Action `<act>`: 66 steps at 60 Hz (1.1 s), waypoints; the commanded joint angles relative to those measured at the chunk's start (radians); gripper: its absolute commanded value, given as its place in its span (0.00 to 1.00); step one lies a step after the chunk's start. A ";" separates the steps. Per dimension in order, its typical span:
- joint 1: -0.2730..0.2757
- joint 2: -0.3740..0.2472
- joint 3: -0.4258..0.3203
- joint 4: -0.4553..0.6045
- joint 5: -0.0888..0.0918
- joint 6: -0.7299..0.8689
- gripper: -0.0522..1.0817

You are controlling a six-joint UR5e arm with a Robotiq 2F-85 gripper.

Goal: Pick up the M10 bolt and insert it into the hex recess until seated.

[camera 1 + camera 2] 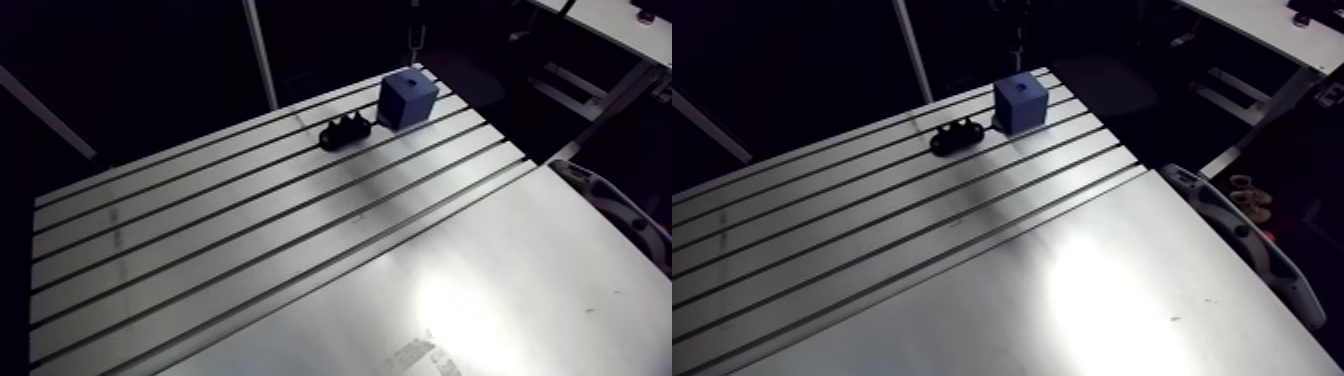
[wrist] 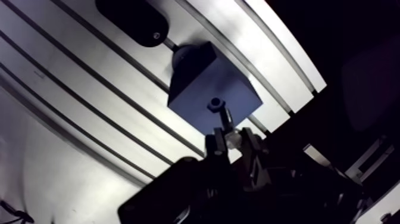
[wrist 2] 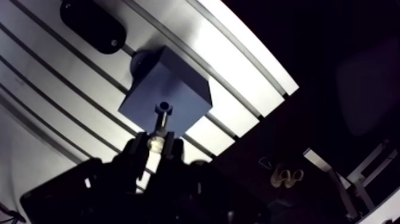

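Slotted aluminium made up the table (image 1: 250, 220), and near its far corner stood a blue cube-shaped block (image 1: 407, 100) with a low black ridged holder (image 1: 345, 132) just beside it, the two apart from each other.

From the wrist view, the hand (image 2: 232, 139) hung right above the block, its two fingers drawn close together and clamped on the shank of a dark, slender M10 bolt (image 2: 225, 122). The bolt pointed away from the fingers toward the block's top face, and its far end was still above the small dark hex recess (image 2: 214, 105) in the middle of that face. It had not yet gone in or touched the rim.

Gripping high on the shank left the leading end free to enter the hole. The hand sat in line with the recess, probably so the bolt could go straight down. I judged that the insertion step was under way and the bolt not yet seated.
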 commanded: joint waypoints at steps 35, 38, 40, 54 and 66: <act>0.000 0.008 0.016 -0.007 -0.001 0.002 0.83; 0.000 0.008 0.016 -0.007 -0.002 0.002 0.83; 0.000 0.008 0.016 -0.007 -0.002 0.002 0.83; -0.003 0.017 0.015 -0.007 -0.002 0.002 0.83; -0.008 0.020 0.015 -0.007 -0.002 0.002 0.83</act>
